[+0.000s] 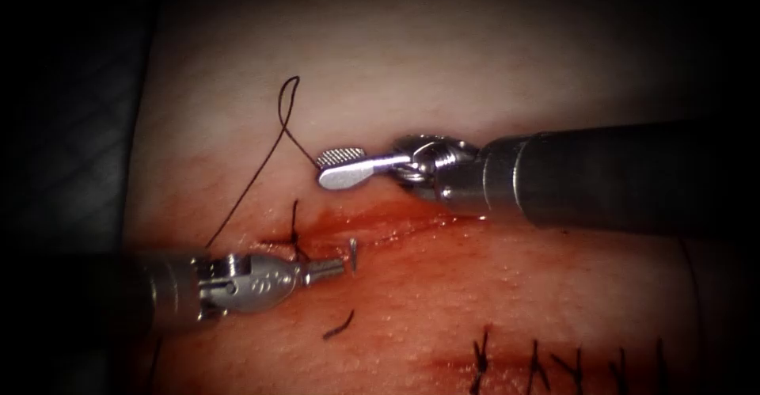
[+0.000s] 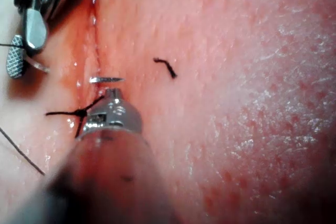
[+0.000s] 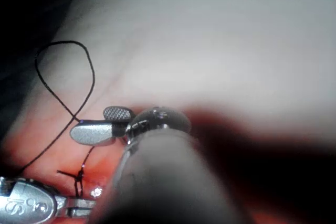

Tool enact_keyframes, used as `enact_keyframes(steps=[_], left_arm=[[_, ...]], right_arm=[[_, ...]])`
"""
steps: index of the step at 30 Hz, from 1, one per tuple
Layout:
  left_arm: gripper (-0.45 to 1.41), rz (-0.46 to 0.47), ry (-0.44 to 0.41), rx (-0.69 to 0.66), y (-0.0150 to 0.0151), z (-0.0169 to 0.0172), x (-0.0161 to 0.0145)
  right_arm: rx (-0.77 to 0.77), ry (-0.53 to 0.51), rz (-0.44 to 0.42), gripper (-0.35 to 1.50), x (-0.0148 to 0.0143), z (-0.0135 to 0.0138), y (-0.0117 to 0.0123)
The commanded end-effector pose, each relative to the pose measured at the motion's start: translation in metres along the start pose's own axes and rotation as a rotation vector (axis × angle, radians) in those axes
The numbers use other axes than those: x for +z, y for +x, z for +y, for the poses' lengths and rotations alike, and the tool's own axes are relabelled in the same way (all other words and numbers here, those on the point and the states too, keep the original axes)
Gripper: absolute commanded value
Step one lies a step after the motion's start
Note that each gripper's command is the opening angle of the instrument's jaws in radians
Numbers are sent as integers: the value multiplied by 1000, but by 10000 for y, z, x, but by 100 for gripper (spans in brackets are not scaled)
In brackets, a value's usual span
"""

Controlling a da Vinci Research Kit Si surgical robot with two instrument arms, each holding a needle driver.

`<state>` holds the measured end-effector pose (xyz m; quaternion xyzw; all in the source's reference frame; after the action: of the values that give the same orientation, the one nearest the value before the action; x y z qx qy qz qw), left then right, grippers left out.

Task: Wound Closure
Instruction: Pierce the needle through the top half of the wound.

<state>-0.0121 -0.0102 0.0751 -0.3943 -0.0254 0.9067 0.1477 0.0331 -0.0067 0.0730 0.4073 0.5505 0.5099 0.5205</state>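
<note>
My right tool [image 1: 321, 169] hangs over the pale tissue [image 1: 491, 70] just above the cut [image 1: 412, 222], with its jaws open. Dark thread [image 1: 283, 106] loops above it and runs down into the gap between the jaws [image 3: 89, 124]. My left tool [image 1: 342, 266] comes in from the left with its jaws shut on nothing. Its tip [image 2: 112, 93] is right beside the needle [image 1: 353, 254]. Only a short silver point of the needle [image 2: 105, 80] sticks out of the tissue at the cut's lower edge. A tied knot [image 1: 294, 241] sits at the left end of the cut.
A loose cut bit of thread [image 1: 339, 326] lies on the red-stained tissue below the left tool. Several finished dark stitches [image 1: 481, 359] line a second cut at the lower right. A long strand [image 1: 237, 205] trails from the loop towards the left tool's shaft.
</note>
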Motion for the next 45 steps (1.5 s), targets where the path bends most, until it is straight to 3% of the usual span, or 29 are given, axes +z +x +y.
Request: enact_keyframes(steps=[1,7,11,15,19,20,21,22,23,29,35,38,45], left_arm=[[-45,1,0,1,-1,1,8],[-45,0,0,0,-1,2,7],[-45,0,1,0,0,2,8],[-45,0,1,0,0,2,8],[-45,0,1,0,0,2,7],[-45,0,1,0,0,2,7],[-45,0,1,0,0,2,7],[-45,0,1,0,0,2,7],[-45,0,0,0,0,3,5],[-45,0,-5,-2,2,1,0],[-45,0,-5,-3,2,0,0],[-45,2,-3,-3,2,0,0],[-45,22,11,-5,3,-4,-1]], right_arm=[[-65,-13,6,94,5,9,0],[-417,-135,-52,91,0,11,3],[-467,-167,-63,89,2,5,-1],[-478,-188,-61,71,5,1,1],[-473,-191,-53,71,6,1,6],[-472,-198,-49,59,6,2,8],[-472,-208,-40,-7,5,3,8],[-472,-208,-40,-7,5,3,8],[-425,-250,-24,-35,5,4,6],[-235,-310,-53,-35,5,6,3],[12,-232,-77,-35,5,6,-5],[161,-174,-117,-35,7,-1,-28],[244,-118,-141,-35,5,-18,-48]])
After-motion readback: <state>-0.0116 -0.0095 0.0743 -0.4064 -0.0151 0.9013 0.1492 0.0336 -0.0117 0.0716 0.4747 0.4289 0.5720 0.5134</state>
